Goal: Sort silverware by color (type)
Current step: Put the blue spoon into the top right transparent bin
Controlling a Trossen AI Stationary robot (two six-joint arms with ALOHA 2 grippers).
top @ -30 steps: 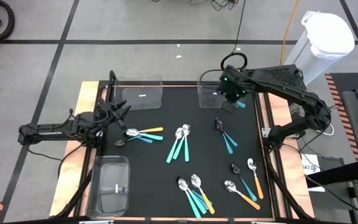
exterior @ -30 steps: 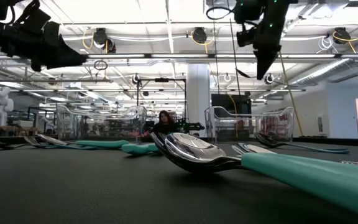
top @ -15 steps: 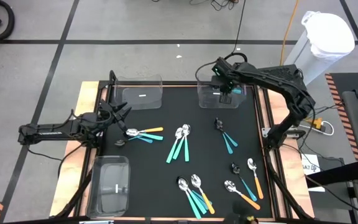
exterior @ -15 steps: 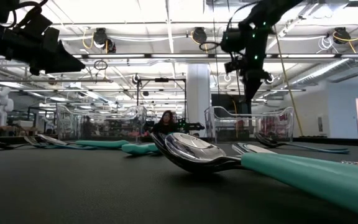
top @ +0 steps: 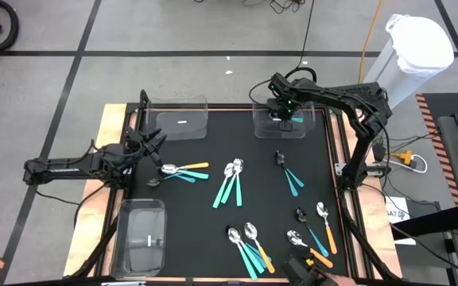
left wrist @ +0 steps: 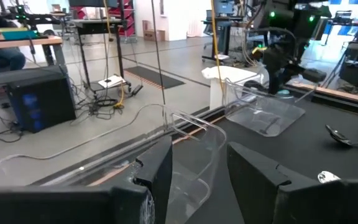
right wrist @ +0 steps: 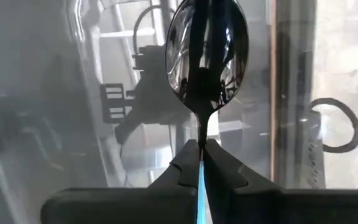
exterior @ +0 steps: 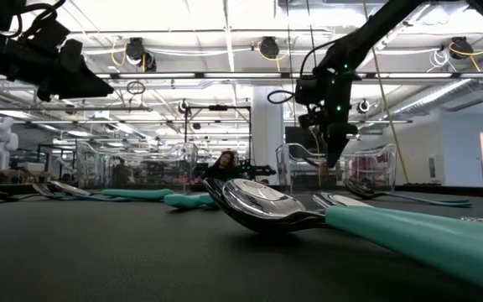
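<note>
Fingers (right wrist: 180,163) of the right arm are clamping a light-blue spoon (right wrist: 207,43) over the rear-right bin (top: 262,127).
Having stayed over that bin, it is nearing release; left fingers (left wrist: 160,168) are waiting open.

No writing, label, brand, number or sign can be read in any view, except a few characters on a paper sign to the right of the table; the pale patches on the clear bins' floors are too small to make out.

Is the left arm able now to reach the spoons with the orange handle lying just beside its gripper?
Probably yes. The left gripper is open and holds nothing, and the orange-handled spoon lies on the mat close by, with nothing between them.
</note>
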